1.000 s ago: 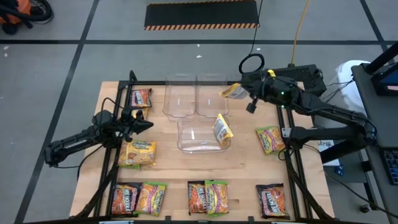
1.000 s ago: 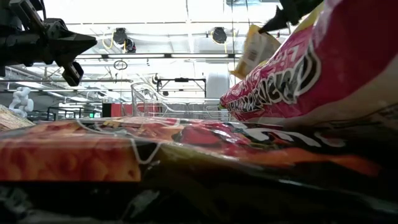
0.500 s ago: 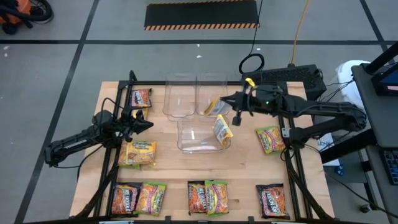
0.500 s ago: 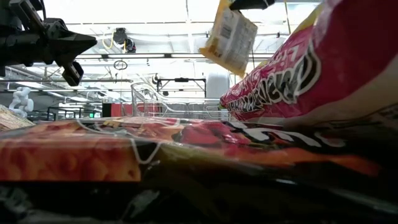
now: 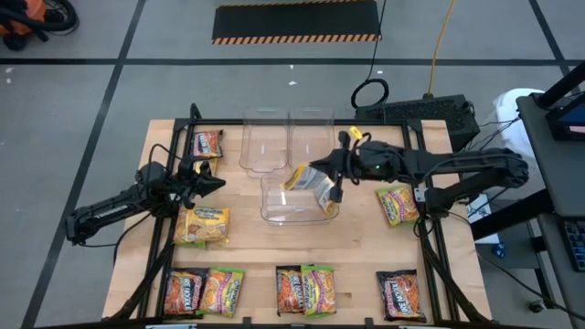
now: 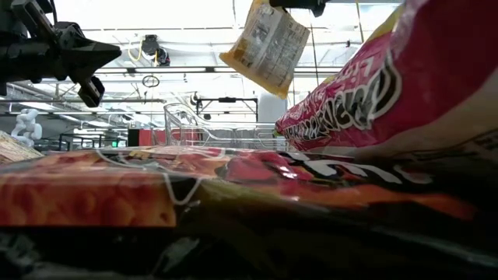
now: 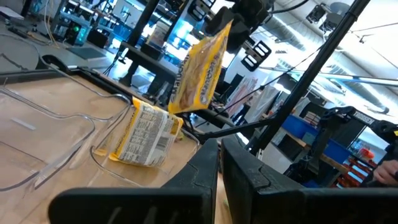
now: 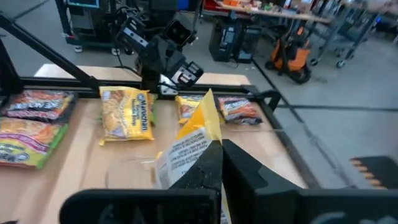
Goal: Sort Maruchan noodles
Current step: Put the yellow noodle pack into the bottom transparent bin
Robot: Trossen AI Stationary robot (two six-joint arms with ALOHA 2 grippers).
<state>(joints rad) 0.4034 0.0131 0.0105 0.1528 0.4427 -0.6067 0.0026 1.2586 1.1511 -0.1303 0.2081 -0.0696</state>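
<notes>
Two arms reach in over the desk [image 5: 366,239]. The right arm stretches leftward, its end effector [image 5: 331,170] clenched on the top edge of a yellow packet [image 5: 304,177] that hangs tilted above the near clear bin [image 5: 274,203]. A second yellow packet [image 5: 327,190] leans upright against that bin's right wall. The left arm waits over the desk's left side, its end effector [image 5: 208,181] empty with the fingers nearly together, just above another yellow packet [image 5: 203,225] lying flat.

From the low view, the near row of packets fills the frame as red and dark blur; only the hanging packet's printed back [image 6: 268,43] and the left end effector [image 6: 93,54] read clearly, and the right fingers are cut off at the top edge. The left wrist view alone shows the held packet's yellow front [image 7: 200,70] above the leaning one [image 7: 146,134]. The right wrist view looks past the held packet's upper edge [image 8: 202,118] to the left arm and the packets beyond.

Farther back stand two more empty bins [image 5: 285,139] side by side, with an orange packet [image 5: 207,143] at the far left corner.
</notes>
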